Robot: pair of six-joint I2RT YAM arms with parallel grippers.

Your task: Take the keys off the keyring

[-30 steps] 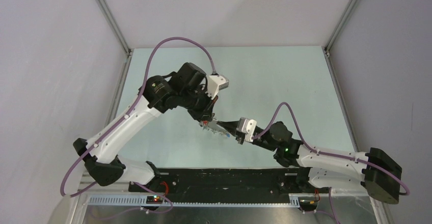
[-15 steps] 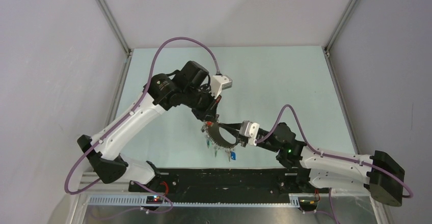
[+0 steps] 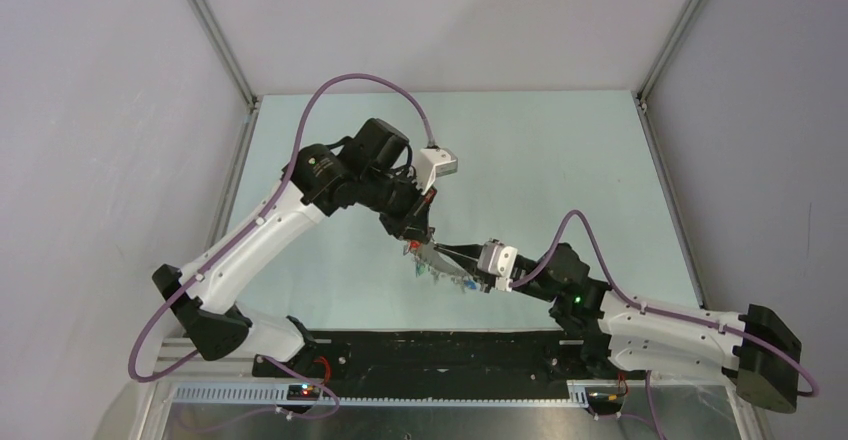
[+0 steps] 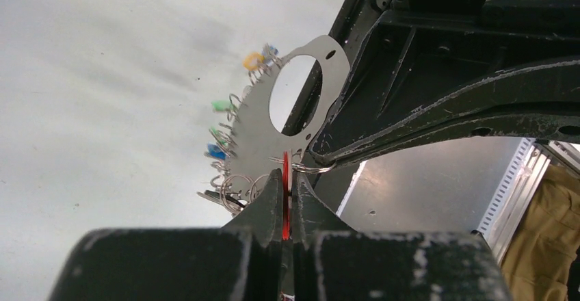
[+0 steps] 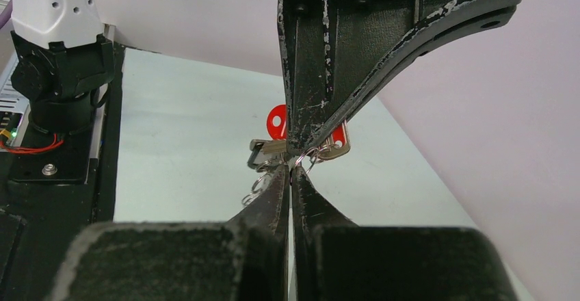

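Observation:
The keyring (image 4: 256, 131) is a flat grey metal piece with a big oval hole, held in the air between both arms (image 3: 445, 258). Small keys (image 4: 220, 105) with green, yellow and blue heads hang on little wire loops along its edge (image 3: 432, 273). My left gripper (image 4: 288, 178) is shut on a thin red key head at the keyring's near end (image 3: 415, 236). My right gripper (image 5: 292, 169) is shut on the red key's wire loop from the other side (image 3: 470, 278). Its black fingers (image 4: 410, 109) cross the left wrist view. A red disc (image 5: 277, 121) and a brass key (image 5: 333, 149) show beside the left fingers (image 5: 328, 61).
The pale green table (image 3: 560, 160) lies below the raised keyring. A black base rail (image 3: 430, 352) runs along the near edge. Aluminium frame posts (image 3: 215, 35) and grey walls close in the left, right and far sides.
Half a second ago the keyring stood face-on with its keys dangling; now it has swung back nearly edge-on. The right wrist has drifted slightly right. Both grippers stayed shut.

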